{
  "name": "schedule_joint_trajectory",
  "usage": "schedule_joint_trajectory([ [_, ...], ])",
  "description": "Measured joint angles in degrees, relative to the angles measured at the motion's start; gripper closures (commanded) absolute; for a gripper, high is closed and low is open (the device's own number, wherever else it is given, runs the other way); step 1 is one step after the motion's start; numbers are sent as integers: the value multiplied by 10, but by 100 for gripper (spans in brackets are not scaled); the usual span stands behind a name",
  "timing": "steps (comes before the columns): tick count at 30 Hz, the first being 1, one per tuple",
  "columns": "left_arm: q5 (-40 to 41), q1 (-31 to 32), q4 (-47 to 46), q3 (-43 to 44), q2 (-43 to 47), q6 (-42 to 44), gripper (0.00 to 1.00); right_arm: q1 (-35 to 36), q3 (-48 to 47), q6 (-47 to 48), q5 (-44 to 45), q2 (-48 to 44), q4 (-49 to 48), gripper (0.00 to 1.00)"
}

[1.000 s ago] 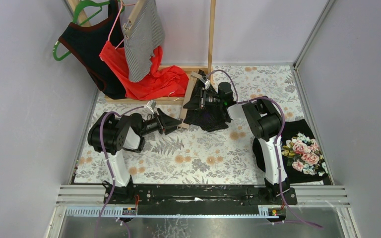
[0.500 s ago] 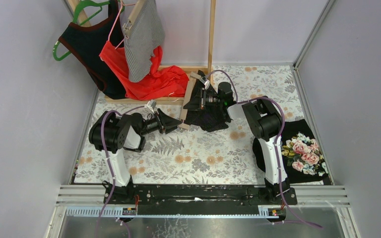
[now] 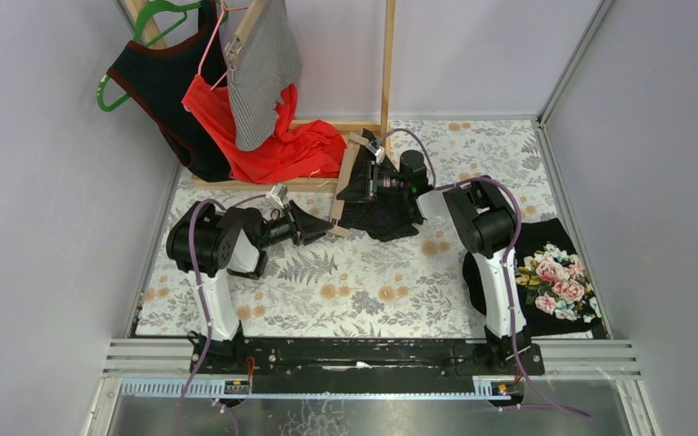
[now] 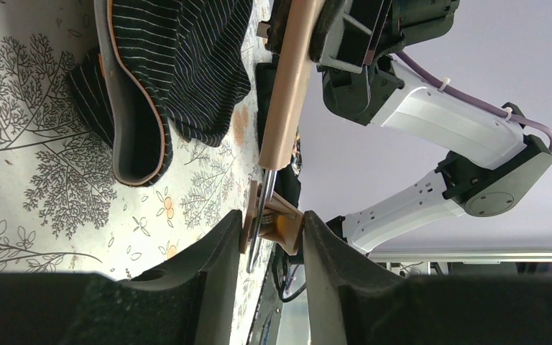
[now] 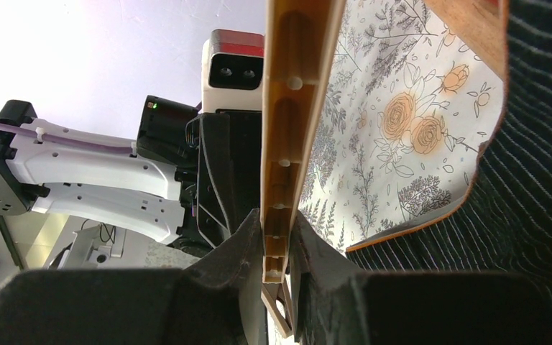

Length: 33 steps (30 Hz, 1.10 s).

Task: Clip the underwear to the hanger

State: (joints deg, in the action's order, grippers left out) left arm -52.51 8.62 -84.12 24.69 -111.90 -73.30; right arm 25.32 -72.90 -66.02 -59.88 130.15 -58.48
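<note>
Two arms meet at the wooden hanger [image 3: 343,186] held above the flowered table [image 3: 373,282]. The right gripper [image 5: 276,233] is clamped tight on the hanger's bar. The left gripper [image 3: 320,227] has its fingers [image 4: 212,251] narrowed onto either side of the clip [image 4: 277,224] at the bar's end (both seem to touch it). The striped black underwear [image 4: 180,65] lies crumpled on the table just beside the hanger, apart from that clip.

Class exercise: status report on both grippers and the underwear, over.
Left gripper pinches end clip. Right gripper clamps hanger bar. Underwear beside bar, outside that clip.
</note>
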Motion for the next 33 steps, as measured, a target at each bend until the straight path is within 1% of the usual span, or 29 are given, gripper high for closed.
schedule_joint_trajectory([
  [7,3,0,-2,0,0,0,99,0,0,-5,-3,0,-1,89],
  [11,3,0,-2,0,0,0,84,0,-2,-7,-6,2,-1,89],
  [14,3,0,-2,0,0,0,70,0,-2,-7,-7,2,-2,88],
  [18,3,0,-2,0,0,0,65,0,-2,-9,-8,2,-3,89],
  [23,4,0,-1,0,0,0,53,0,-2,-11,-9,2,-7,89],
  [27,5,0,1,0,0,0,53,0,-2,-14,-10,2,-10,89],
  [30,5,0,1,0,0,0,58,0,-2,-15,-11,2,-11,89],
  [33,5,0,1,0,0,0,58,0,-2,-15,-12,2,-11,89],
])
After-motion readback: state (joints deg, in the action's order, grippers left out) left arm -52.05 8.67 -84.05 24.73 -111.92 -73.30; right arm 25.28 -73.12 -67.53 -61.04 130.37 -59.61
